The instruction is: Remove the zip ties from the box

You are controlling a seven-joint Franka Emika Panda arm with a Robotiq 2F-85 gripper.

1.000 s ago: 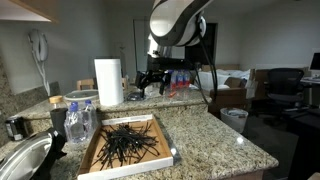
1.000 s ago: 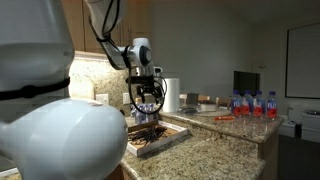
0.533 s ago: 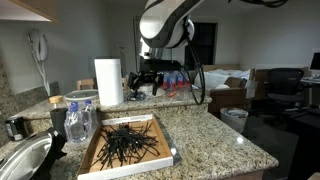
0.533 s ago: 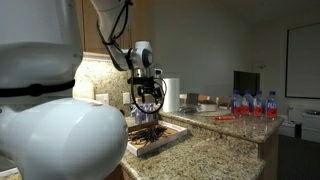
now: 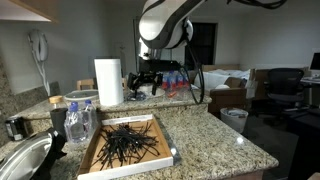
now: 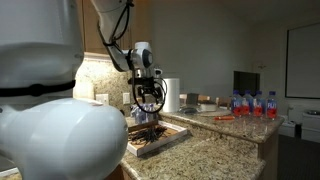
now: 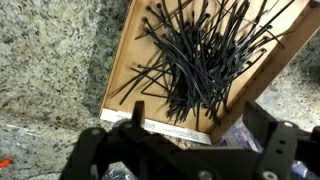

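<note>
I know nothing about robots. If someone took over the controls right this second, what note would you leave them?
Gripper: open, empty, up in the air near the box, touching nothing.
Zip ties: one black tangle lying in the box, which sits on the counter in front of the paper towel roll.
Done: nothing to see yet; no ties lie outside the box.
Left: probably lower the fingers into the pile, pinch a bunch, lift it out, set it on the counter, and repeat until the box is bare.
</note>
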